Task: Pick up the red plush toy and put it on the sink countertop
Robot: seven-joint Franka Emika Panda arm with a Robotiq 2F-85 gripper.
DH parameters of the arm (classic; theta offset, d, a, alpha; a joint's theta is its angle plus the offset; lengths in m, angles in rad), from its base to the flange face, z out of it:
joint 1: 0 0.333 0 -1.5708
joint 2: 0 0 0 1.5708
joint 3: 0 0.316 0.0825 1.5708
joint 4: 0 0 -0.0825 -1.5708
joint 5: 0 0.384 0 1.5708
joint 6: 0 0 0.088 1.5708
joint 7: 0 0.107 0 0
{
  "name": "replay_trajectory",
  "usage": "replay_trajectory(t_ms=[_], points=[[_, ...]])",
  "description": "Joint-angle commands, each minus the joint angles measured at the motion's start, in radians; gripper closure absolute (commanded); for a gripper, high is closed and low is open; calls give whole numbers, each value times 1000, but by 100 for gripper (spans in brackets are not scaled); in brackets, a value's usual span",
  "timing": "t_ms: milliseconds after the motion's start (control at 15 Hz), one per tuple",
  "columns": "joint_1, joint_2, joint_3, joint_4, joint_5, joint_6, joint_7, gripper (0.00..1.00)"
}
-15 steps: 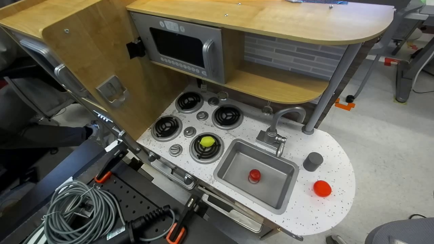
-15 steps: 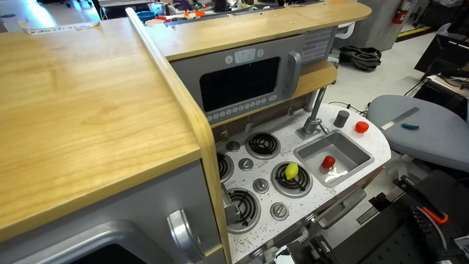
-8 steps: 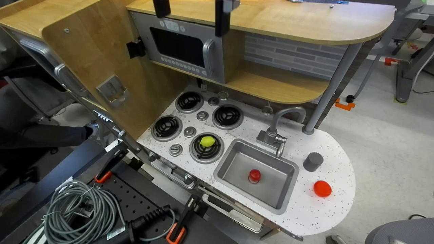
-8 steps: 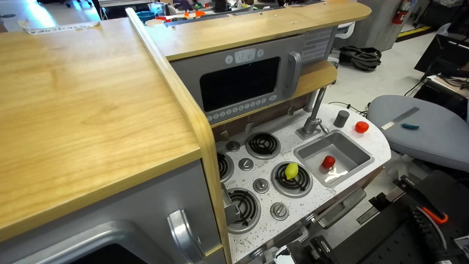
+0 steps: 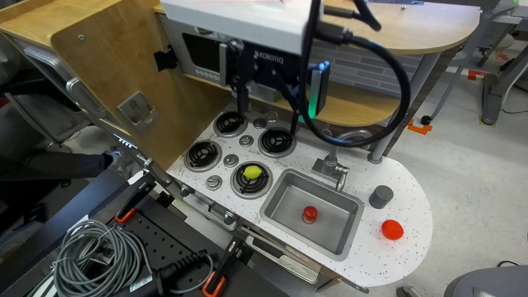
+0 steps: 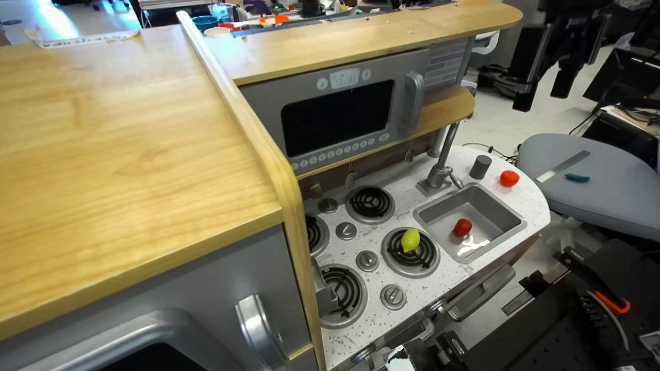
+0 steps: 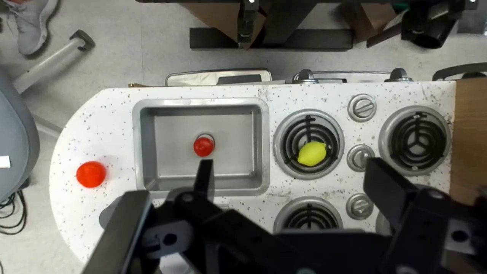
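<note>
A small round red lump, best matching the red plush toy (image 5: 309, 213), lies in the grey sink basin by the drain. It also shows in an exterior view (image 6: 462, 227) and in the wrist view (image 7: 203, 146). I cannot tell whether it is soft. The sink countertop (image 5: 383, 264) is white and speckled with a rounded end; it also shows in the wrist view (image 7: 114, 114). My gripper (image 5: 268, 111) hangs high above the play kitchen, fingers down, open and empty. In the wrist view, one fingertip of the gripper (image 7: 291, 163) appears just below the red lump.
A round orange-red object (image 5: 392, 229) and a grey cylinder (image 5: 380, 196) stand on the rounded end. A faucet (image 5: 336, 150) rises behind the basin. A yellow lemon (image 5: 252, 172) lies on a burner. The wooden shelf (image 5: 350, 103) and microwave are at the back.
My gripper and arm have come into both exterior views from above. Half a second ago only fingertips showed at the top of an exterior view. The objects have not moved.
</note>
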Motion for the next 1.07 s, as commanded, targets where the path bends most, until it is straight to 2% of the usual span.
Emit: replay_trajectory(t_ms=[0,133,267,467,733,1000], points=[[-38,109,-10,48,-45,10,-35,0],[-57,177,-18,76,-55,14,-28,0],[-70,262,-29,100,-76,65,-6,0],[-78,377,-45,116,-120,204,30,0],[-73,526,-98,127,-236,376,62,0],[-68,640,-122,171,-290,433,69,0]])
